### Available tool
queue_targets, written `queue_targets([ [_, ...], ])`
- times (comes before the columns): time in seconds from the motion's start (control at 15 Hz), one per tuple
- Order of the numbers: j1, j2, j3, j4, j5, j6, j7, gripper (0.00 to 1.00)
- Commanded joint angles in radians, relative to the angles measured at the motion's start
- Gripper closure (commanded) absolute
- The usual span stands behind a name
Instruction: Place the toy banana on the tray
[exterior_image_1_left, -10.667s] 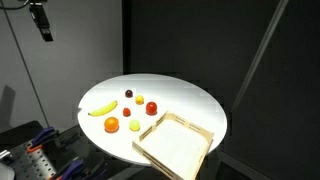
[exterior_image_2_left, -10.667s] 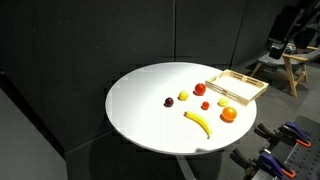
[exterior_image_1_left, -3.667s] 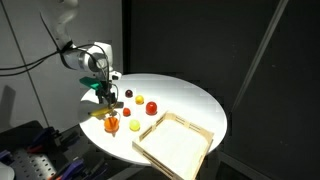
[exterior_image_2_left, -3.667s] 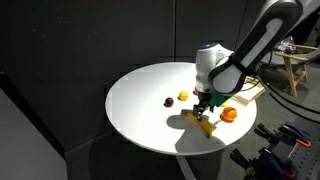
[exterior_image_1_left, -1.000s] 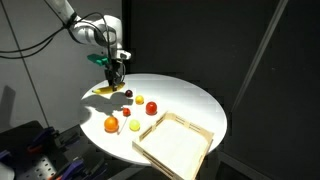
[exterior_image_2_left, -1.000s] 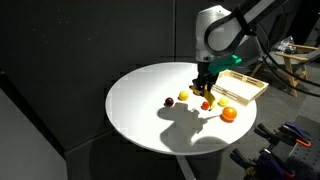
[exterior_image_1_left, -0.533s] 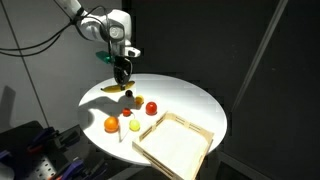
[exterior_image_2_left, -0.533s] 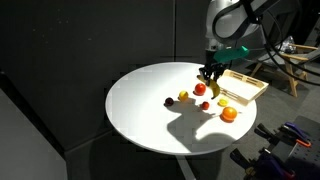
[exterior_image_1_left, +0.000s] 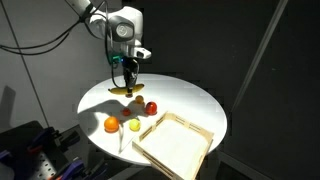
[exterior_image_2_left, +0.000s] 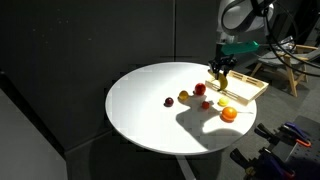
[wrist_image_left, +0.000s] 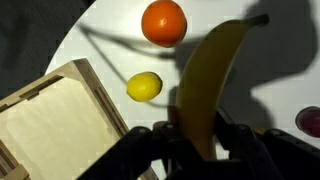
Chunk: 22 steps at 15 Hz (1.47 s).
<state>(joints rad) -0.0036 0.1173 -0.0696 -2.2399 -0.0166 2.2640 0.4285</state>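
Dark walls surround a round white table (exterior_image_1_left: 190, 105). Above it the bent arm's gripper (exterior_image_1_left: 131, 70) squeezes the smooth, curved toy banana (wrist_image_left: 205, 85) in the air, near the square wooden tray (exterior_image_1_left: 175, 148).

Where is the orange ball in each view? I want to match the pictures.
In an exterior view: the orange ball lies lower left, left of the tray.
In an exterior view: the orange ball lies right, below the tray.
Wrist view: the orange ball top centre, the tray lower left.
Shared landmark: the tray.
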Motion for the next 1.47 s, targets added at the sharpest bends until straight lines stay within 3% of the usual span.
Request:
queue_targets([
  [0.0,-0.034,-0.018,-0.021,0.022,0.042,-0.064,0.014,0.85],
  [0.87,-0.097,0.0,-0.067,0.047,0.097,-0.074,-0.01,0.85],
  [0.93,-0.09,-0.003,-0.066,0.019,0.07,-0.042,0.001,0.6],
  [1.4,-0.09,-0.003,-0.067,0.021,0.07,-0.042,0.001,0.6],
])
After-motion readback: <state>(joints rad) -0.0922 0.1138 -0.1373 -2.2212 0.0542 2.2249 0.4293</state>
